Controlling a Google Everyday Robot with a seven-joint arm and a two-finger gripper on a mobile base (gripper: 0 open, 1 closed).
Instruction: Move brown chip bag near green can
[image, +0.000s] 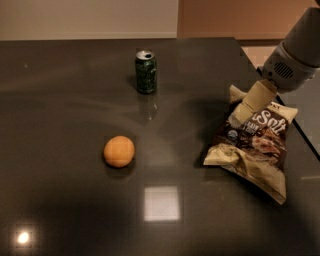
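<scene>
Hand (244, 114) low at the chip bag's (255, 150) upper edge; it is not gripping.
That crinkled edge probably offers the easiest pinch. The bag lies at the right of the surface (75, 110), well apart from the can (145, 72); an orange (119, 151) sits off the likely path.

arm (295, 55) — light grey, rounded, vent grille | claw (239, 119) — cream, tapered, upper right

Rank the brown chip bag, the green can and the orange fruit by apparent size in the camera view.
1. brown chip bag: clearly largest.
2 and 3. green can and orange fruit: about alike. The can is taller, the fruit is wider and nearer the camera, so they are unranked.
The gripper is at the bag's upper left.
</scene>
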